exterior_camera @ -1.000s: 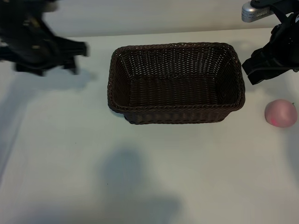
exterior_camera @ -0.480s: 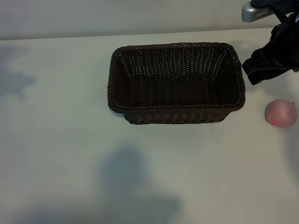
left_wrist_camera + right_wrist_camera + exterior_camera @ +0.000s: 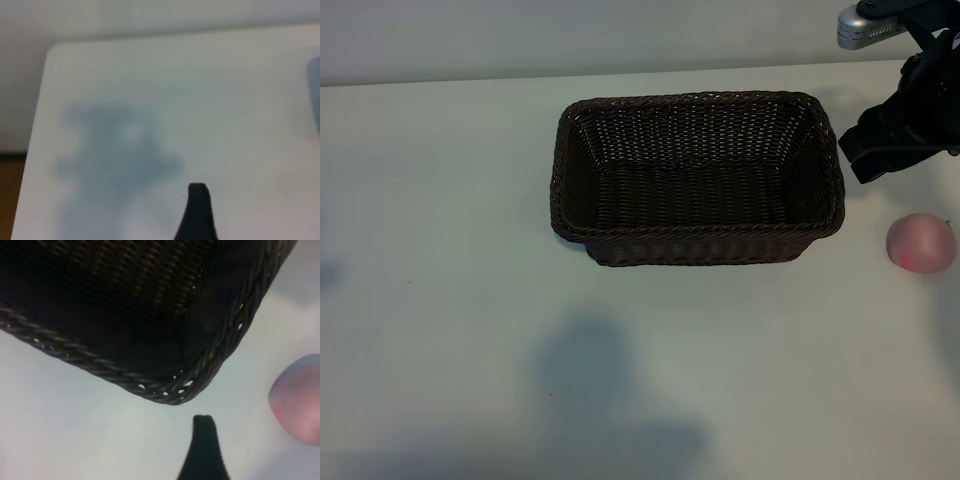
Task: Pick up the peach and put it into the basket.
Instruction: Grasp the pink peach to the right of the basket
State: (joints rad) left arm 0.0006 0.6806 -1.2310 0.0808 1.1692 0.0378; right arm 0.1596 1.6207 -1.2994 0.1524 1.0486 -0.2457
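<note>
still at the approach: the peach [image 3: 921, 242] lies ungrasped right of the basket [image 3: 698, 240]; the right gripper [image 3: 880, 140], open and empty, must be lowered onto it; the left gripper's fingers cannot be judged

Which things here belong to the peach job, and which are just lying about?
Job: peach on the table, outside the basket; basket; right pincer, hanging beyond the basket's right end, not on the peach.
Lying about: nothing but the white table.
</note>
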